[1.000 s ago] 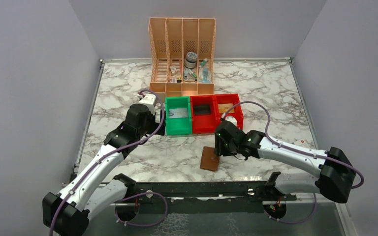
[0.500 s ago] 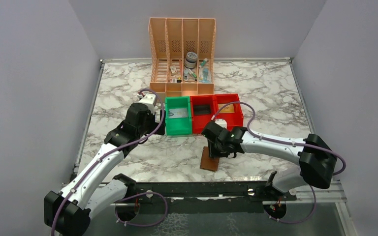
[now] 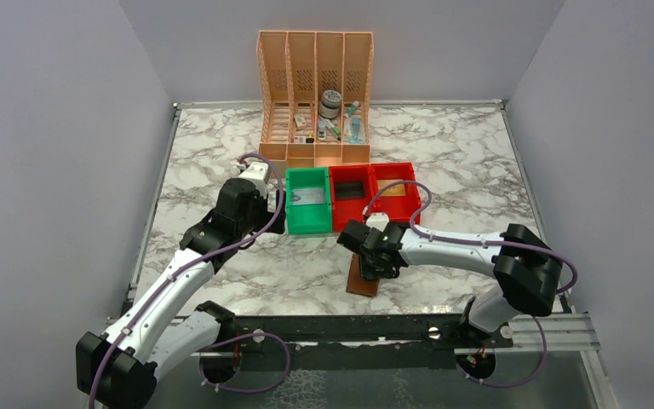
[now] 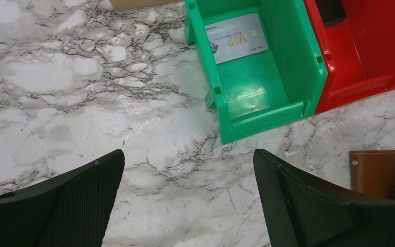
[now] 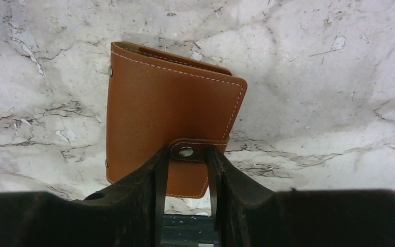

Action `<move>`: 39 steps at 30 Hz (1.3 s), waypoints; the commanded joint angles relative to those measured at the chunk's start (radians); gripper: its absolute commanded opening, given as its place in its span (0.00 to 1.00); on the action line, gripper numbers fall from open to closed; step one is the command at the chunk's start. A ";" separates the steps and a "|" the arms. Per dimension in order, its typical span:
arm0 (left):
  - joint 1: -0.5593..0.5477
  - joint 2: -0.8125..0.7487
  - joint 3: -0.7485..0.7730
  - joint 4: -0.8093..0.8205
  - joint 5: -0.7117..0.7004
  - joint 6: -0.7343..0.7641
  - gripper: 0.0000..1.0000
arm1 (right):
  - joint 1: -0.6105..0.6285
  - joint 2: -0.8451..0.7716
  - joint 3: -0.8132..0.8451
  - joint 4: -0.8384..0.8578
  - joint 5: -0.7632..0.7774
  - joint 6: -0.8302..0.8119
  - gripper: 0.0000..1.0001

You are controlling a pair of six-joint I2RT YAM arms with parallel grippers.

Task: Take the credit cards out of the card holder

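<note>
Card holder (image 5: 169, 113): brown leather-like bifold with pale stitching along the edge, closed, lying flat on the marble table (image 3: 477, 162) near its front edge. A strap with a metal snap wraps round one side.

View differences: the right wrist view shows the snap, the stitching and a sliver of inner lining. In the top view the holder is only a brown patch partly under the arm. The left wrist view catches one corner of it at lower right. That view also shows a pale grey credit card (image 4: 236, 45) lying flat in the green bin (image 4: 283, 77), which stands against a red bin (image 4: 370, 51).

Right gripper (image 5: 186, 154): arm stretched leftward across the table front, wrist pitched down. The jaws are partly open, straddling the strap with the snap between them.

Left gripper (image 4: 187, 164): arm reaches forward, poised over bare marble just left of the green bin, jaws spread wide, nothing between them
</note>
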 commanded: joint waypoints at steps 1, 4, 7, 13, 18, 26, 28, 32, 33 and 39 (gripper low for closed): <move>0.006 -0.016 0.002 0.016 -0.003 0.001 0.99 | 0.007 0.019 -0.007 -0.028 0.090 0.047 0.35; 0.006 -0.014 0.002 0.017 -0.001 0.002 0.99 | 0.007 -0.004 -0.005 0.011 0.052 0.035 0.37; 0.006 -0.011 0.004 0.016 0.002 0.002 0.99 | 0.006 -0.036 -0.003 0.028 0.040 0.039 0.41; 0.006 -0.010 0.002 0.015 0.000 -0.001 0.99 | 0.007 -0.040 0.016 -0.003 0.089 0.047 0.43; 0.006 -0.006 0.002 0.016 0.000 0.001 0.99 | 0.006 0.014 0.007 0.011 0.080 0.050 0.43; 0.007 0.002 0.004 0.016 0.005 0.002 0.99 | 0.007 0.044 -0.045 0.041 0.064 0.057 0.35; 0.007 0.004 0.004 0.014 0.006 0.002 0.99 | 0.006 0.025 -0.065 0.060 0.057 0.058 0.31; 0.007 0.006 0.004 0.014 0.009 0.002 0.99 | 0.005 -0.028 -0.114 0.127 0.031 0.049 0.20; 0.008 0.006 0.005 0.015 0.009 0.002 0.99 | 0.002 -0.043 -0.125 0.147 0.020 0.046 0.18; 0.007 0.009 0.004 0.015 0.018 0.002 0.99 | -0.010 -0.124 -0.192 0.292 -0.039 -0.027 0.14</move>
